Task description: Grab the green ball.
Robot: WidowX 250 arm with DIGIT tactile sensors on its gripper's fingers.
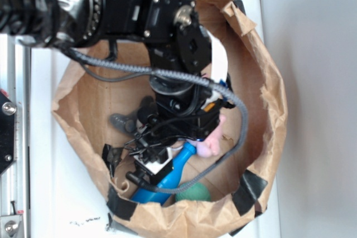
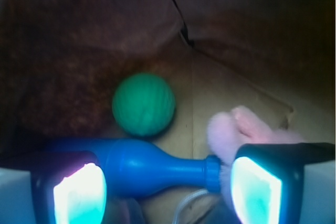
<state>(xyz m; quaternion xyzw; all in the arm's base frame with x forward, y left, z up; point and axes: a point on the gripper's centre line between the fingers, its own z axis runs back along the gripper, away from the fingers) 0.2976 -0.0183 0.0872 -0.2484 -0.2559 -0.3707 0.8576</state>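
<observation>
- Gripper (image 2: 168,192): jaws spread wide, holding nothing; poised low inside the paper bag (image 1: 268,82), probably lining up on the ball.
- Green ball (image 2: 143,104): on the bag floor near the wall, touching or just beside the blue bottle (image 2: 152,166).
- Bottle: lies crosswise between jaws and ball, blocking a straight approach.
- Pink soft toy (image 2: 236,129): right of the ball; blurred.
- Open room: bare floor between ball and toy.

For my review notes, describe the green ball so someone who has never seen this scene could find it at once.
Look inside the brown paper bag with the rolled rim, down at its floor, near the wall below the gripper. There the green ball lies right beside the body of the blue bottle, with a pink fuzzy toy near the bottle's cap. It is the only round, teal-green thing there.
</observation>
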